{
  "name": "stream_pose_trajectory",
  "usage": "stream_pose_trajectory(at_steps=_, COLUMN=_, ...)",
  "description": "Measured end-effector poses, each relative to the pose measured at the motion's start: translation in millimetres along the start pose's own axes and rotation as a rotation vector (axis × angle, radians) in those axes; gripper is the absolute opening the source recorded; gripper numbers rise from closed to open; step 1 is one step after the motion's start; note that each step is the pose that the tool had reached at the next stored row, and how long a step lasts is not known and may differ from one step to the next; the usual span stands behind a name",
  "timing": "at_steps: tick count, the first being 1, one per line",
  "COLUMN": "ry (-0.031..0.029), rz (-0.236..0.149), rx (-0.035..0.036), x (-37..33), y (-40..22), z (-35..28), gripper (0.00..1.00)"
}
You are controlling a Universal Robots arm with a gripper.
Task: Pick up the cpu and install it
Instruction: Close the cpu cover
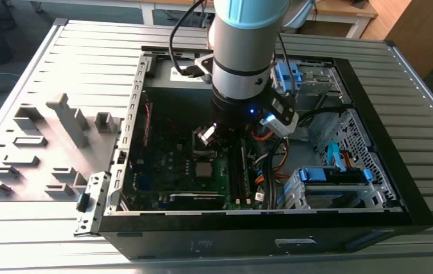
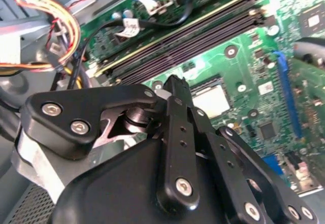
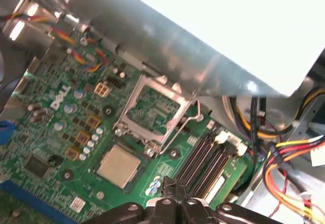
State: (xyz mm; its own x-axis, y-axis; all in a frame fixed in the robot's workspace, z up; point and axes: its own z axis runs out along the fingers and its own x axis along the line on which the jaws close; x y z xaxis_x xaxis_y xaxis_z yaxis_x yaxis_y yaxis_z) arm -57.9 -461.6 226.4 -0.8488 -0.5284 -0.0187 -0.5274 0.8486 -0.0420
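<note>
Table: grey slatted top (image 1: 429, 142) under the open computer case (image 1: 384, 171).
Cpu (image 3: 119, 166): lying flat in its socket, beside the socket frame (image 3: 152, 109).
Gripper (image 3: 170, 186): fingers pinched together, holding nothing, just above the board.

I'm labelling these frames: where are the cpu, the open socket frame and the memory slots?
cpu (image 3: 119, 166), first wrist view, centre of metal top.
socket frame (image 3: 133, 96), first wrist view, metal rim.
memory slots (image 3: 205, 159), first wrist view, middle of slots.

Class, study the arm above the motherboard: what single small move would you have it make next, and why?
Probably lower straight toward the cpu. The gripper hangs just beside it, above the board, holding nothing, and the cpu lies flat in the open socket.
</note>
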Motion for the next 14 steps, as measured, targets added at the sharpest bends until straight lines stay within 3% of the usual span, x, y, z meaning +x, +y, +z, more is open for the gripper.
stream_pose_trajectory(at_steps=7, ry=-0.0048, rz=-0.002, rx=-0.0034, x=-4.9, y=5.9, z=2.6, gripper=0.11)
stream_pose_trajectory(at_steps=14, ry=-0.0077, rz=-0.002, rx=-0.0021, x=-13.2, y=19.8, z=7.0, gripper=0.11)
